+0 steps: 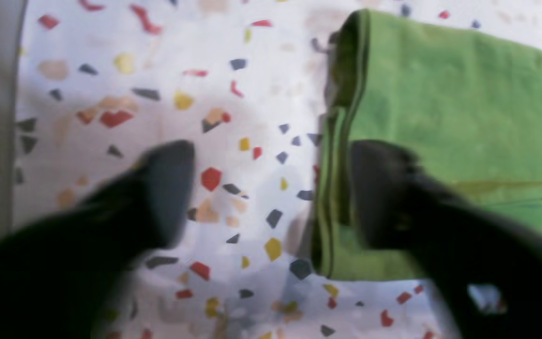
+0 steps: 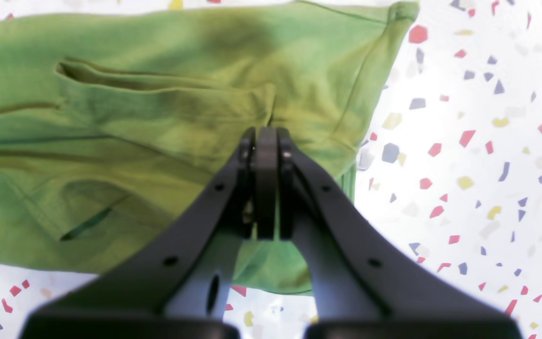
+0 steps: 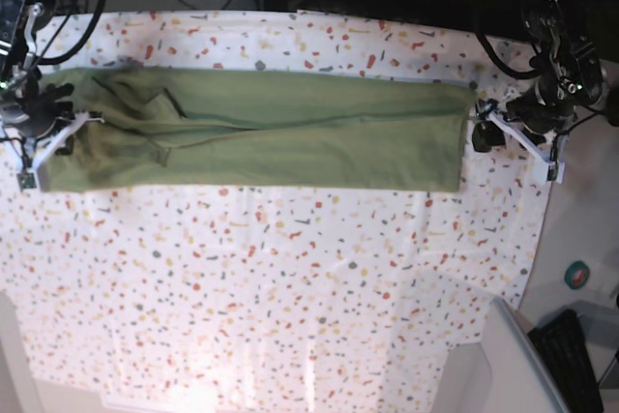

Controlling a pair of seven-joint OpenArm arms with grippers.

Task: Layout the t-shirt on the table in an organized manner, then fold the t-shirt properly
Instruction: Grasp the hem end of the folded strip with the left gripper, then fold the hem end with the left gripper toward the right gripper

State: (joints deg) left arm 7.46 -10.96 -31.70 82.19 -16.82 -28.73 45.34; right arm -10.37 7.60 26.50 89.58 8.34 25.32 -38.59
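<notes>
**Soft shirt, one end let go**

The shirt (image 3: 261,140) lies across the far part of the table (image 3: 290,316) as a long band, already doubled lengthwise, stretched between the two arms. Its hem end sits by the left gripper (image 1: 271,193), its sleeve and collar end by the right gripper (image 2: 266,136).

The left gripper's jaws stand wide apart and hold nothing: one fingertip (image 1: 170,188) is over bare table, the other over the stacked hem edge. The right gripper is pressed shut, its tips down at a pucker in the cloth; it looks to be pinching a small fold of shirt, though the exact bite is hidden under the tips.

Handling, as a judgement: this is light, limp cotton with no stiffness of its own. It will sag and drag along the cover rather than slide cleanly, and a pull from one point will draw creases toward that point, as the pucker at the right gripper suggests. It is not fragile and not slippery.

The best holds are the layered edges and corners. At the hem end the layers are stacked neatly, so a grip there should catch all of them at once. At the sleeve end the loose folds and open pockets of cloth make it easy to catch only the top layer.
</notes>
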